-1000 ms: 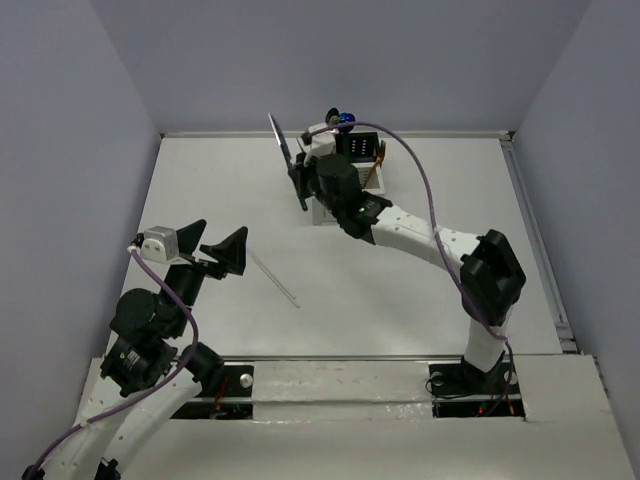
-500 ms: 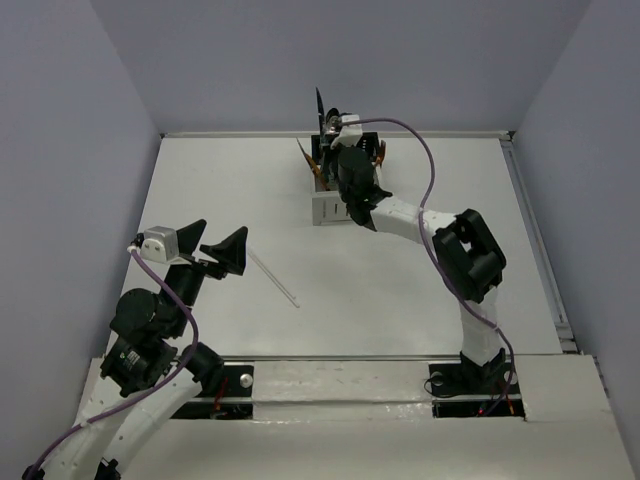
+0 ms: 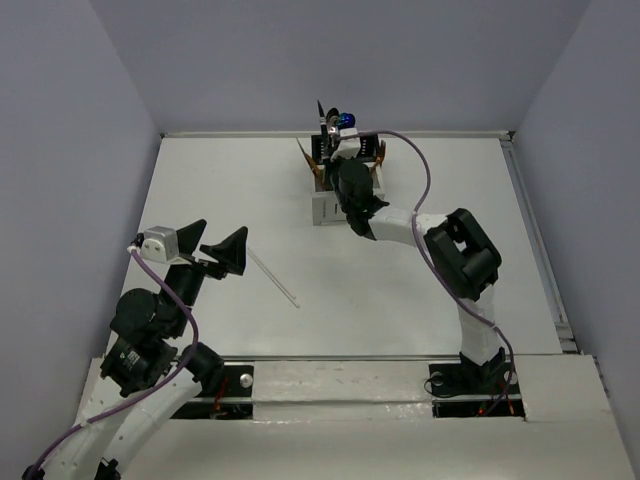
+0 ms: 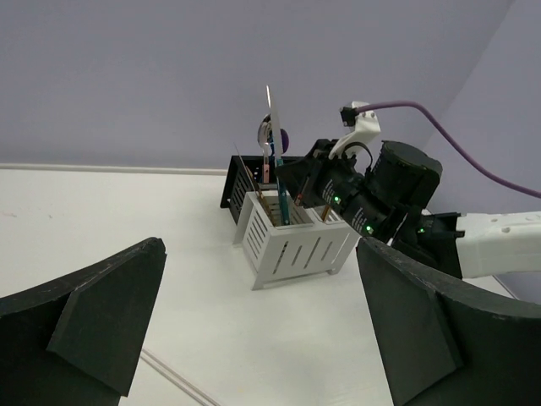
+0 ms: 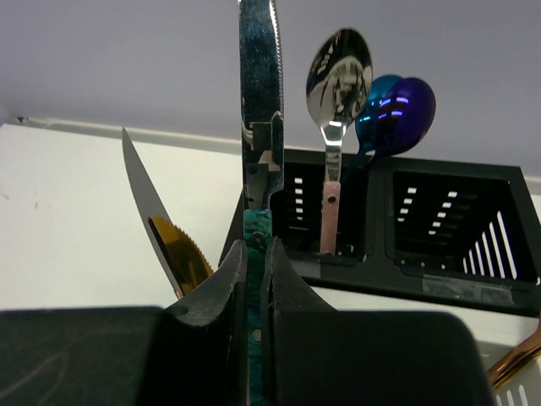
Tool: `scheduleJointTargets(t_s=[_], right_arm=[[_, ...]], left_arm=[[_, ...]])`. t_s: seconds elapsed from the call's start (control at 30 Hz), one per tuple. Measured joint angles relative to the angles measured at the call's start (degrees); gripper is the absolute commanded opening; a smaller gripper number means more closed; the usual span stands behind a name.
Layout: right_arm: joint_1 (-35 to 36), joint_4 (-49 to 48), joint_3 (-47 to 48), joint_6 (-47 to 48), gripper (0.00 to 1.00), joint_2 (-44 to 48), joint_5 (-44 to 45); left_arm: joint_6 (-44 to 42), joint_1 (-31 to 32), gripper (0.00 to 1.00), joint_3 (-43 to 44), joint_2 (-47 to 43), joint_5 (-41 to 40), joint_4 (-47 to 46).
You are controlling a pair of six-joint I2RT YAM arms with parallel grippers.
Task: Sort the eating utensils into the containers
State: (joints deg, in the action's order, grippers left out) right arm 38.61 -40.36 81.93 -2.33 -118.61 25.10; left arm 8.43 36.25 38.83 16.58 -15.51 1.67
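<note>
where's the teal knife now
The teal knife stands blade-up, clamped by the right gripper, at a white compartment of the caddy, far centre in the top view.

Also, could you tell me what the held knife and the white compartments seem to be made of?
The knife has a mirror-bright, reflective blade, likely polished steel; its mottled teal handle looks plastic. The white compartments look matte: plastic or painted metal, unclear which.

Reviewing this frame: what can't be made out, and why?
Right wrist view: lower end of the teal-handled knife, hidden by the jaws of the right gripper.
Top view: most of the caddy, covered by the right arm.
Top view: the thin utensil on the table, too small to identify.
</note>
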Motion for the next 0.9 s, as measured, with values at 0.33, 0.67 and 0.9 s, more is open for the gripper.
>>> scheduleJointTargets(t_s=[0.33, 0.67, 0.9], right_arm=[[0.00, -3.04, -8.26, 0.68, 0.55, 1.84, -3.91], [0.11, 2.32, -11.45, -1.25, 0.66, 11.54, -9.18], [1.79, 12.39, -11.93, -4.42, 0.09, 20.11, -14.14]], left_arm=[[0.02, 0.00, 0.99, 0.00, 0.00, 0.00, 0.00], [0.02, 0.00, 0.99, 0.00, 0.00, 0.04, 0.00], [0.02, 0.00, 0.99, 0.00, 0.00, 0.04, 0.00]])
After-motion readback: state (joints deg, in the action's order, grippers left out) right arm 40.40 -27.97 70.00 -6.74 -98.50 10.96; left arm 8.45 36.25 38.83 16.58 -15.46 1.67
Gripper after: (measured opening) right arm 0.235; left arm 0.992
